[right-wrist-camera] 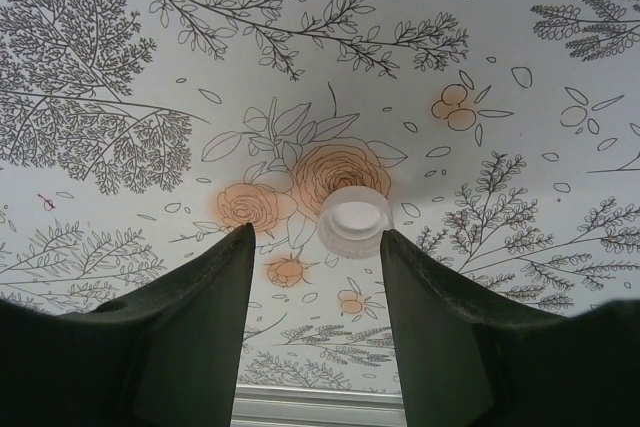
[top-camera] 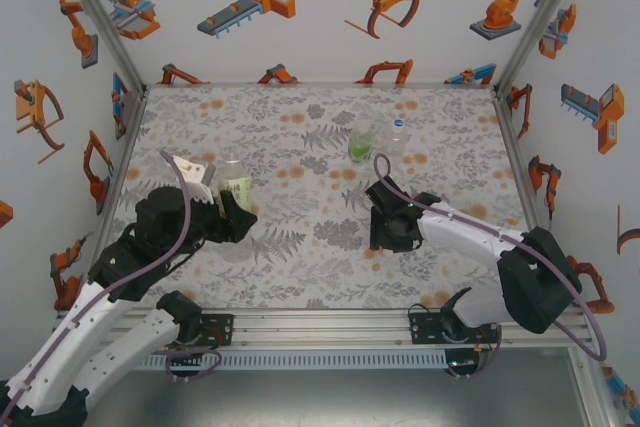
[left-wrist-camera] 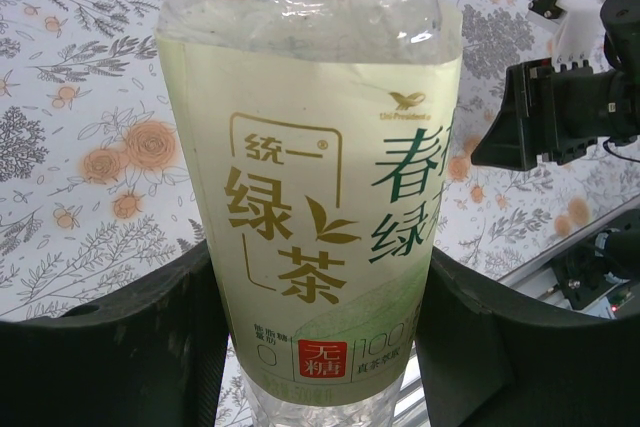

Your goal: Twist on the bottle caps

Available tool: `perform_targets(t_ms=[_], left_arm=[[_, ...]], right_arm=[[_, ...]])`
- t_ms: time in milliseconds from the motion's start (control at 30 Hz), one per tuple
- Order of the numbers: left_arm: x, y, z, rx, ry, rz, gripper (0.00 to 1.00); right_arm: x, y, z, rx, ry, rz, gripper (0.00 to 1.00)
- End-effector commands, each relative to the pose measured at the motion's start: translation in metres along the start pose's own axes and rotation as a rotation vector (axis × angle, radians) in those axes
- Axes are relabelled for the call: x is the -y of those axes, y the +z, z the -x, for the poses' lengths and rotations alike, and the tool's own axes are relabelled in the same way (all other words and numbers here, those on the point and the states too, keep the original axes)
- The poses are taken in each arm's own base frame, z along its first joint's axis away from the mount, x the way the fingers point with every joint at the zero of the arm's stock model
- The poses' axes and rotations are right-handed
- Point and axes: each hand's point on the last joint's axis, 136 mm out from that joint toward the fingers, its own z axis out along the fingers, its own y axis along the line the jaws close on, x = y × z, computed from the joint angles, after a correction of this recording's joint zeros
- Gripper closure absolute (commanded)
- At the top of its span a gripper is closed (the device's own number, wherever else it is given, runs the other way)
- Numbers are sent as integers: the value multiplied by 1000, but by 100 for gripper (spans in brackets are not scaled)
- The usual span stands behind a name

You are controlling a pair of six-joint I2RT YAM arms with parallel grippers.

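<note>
White plastic cap (right-wrist-camera: 355, 219): lying on floral cloth (right-wrist-camera: 100, 47), just ahead of right gripper (right-wrist-camera: 315, 235), between its fingertips; jaws standing apart, gripping nothing. Left gripper (left-wrist-camera: 315, 277) clamping green-tea bottle (left-wrist-camera: 310, 197). Step, likely: fetching cap. Next move calling for lowering, centring, closing.

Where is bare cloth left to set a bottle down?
Free: back-left cloth, between the left wall and the green-label bottle; the near-centre strip between the yellow-label bottle in the left gripper and the right gripper. Crowded: back centre-right, where the plain bottle stands beside the green one.
</note>
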Motion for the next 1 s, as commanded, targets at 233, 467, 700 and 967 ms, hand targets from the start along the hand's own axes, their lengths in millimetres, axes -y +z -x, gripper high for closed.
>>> perform_targets(t_ms=[233,467,700,967], left_arm=[[2,-9,12,52,-16,-6,87],[3,-9,11,40,-21,-13,88],[2,-8,12,47,-25,-8,88],[4,-5,12,37,-27,-16,88]], right_arm=[[7,0,0,22,1,-46,49],[8,6,-4,6,3,-47,49],[10,15,-11,-21,4,-62,49],[10,20,-17,-41,16,-49,56]])
